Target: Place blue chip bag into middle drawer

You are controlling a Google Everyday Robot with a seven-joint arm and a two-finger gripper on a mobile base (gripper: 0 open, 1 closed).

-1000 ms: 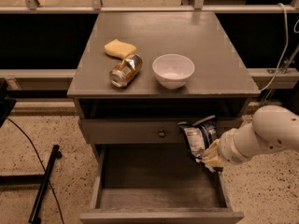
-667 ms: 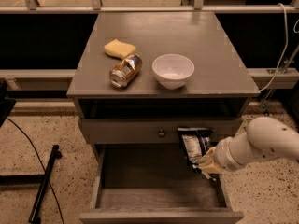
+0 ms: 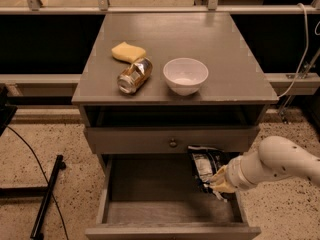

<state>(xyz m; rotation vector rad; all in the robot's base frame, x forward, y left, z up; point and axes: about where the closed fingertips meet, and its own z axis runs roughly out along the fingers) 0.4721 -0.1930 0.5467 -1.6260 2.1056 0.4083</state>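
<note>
One gripper (image 3: 218,180) was in view, at the end of a white arm (image 3: 280,164) that came from the right of the middle drawer (image 3: 150,204); its yellowish fingers were closed on the lower right edge of the blue chip bag (image 3: 204,165), with the foil pinched between them; the bag stood roughly upright inside the drawer's walls, over the right rear part of it, with its top just below the closed drawer front (image 3: 135,140) above (the one with a small round knob (image 3: 173,143)); whether the bag's bottom touched the drawer's floor could not be told; the drawer itself was pulled out towards the camera; on the cabinet top (image 3: 200,34) above the drawer, a white bowl (image 3: 185,76) sat roughly over the drawer's middle; a gold-brown can (image 3: 134,75) lay on its side over the drawer's left part, near the bowl but apart from it; a yellow sponge (image 3: 128,51) lay just behind the can
</note>
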